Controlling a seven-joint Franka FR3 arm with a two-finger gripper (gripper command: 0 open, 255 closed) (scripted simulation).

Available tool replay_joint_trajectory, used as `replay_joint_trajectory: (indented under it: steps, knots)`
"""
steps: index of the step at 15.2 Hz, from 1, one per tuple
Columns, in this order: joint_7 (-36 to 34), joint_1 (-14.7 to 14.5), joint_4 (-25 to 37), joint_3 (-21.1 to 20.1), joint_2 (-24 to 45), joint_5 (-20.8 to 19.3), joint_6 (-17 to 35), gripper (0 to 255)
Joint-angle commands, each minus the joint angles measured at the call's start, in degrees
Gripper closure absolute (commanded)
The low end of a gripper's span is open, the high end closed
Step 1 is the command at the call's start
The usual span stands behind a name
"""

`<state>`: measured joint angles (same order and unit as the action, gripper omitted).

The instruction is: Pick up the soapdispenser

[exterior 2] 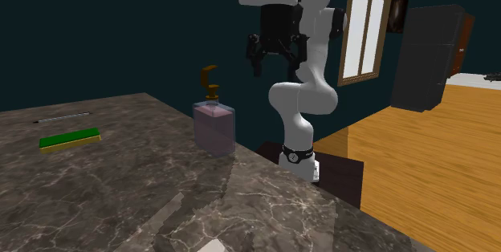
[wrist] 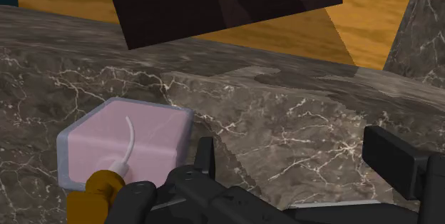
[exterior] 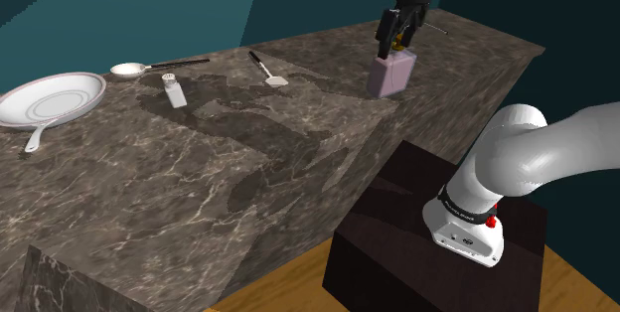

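Second exterior view: gripper spread apart, soap dispenser at its 7 o'clock. Straight descent could topple it.

Counter bare around soap dispenser; nearest obstacle, spatula, well apart

I note a dark, white-veined marble counter running across the shoulder view. The walls behind it are deep teal and dim. The floor is orange-brown wood planks, brightest at the second exterior view's right. A window with a light wooden frame and pale panes hangs on the far wall. A tall dark cabinet stands to its right.
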<state>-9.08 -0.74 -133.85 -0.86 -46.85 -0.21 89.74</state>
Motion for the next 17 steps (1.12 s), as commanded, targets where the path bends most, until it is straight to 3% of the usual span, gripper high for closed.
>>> replay_joint_trajectory:
  steps: [1, 12, 17]
  knots:
    - [0.00, 0.00, 0.00, 0.00, 0.00, 0.00, 0.00, 0]
    - [11.80, 4.78, -1.88, 19.96, -1.35, -0.02, 12.55, 0]
    - [12.89, 5.25, -5.28, 21.44, -1.90, -0.25, 15.84, 0]
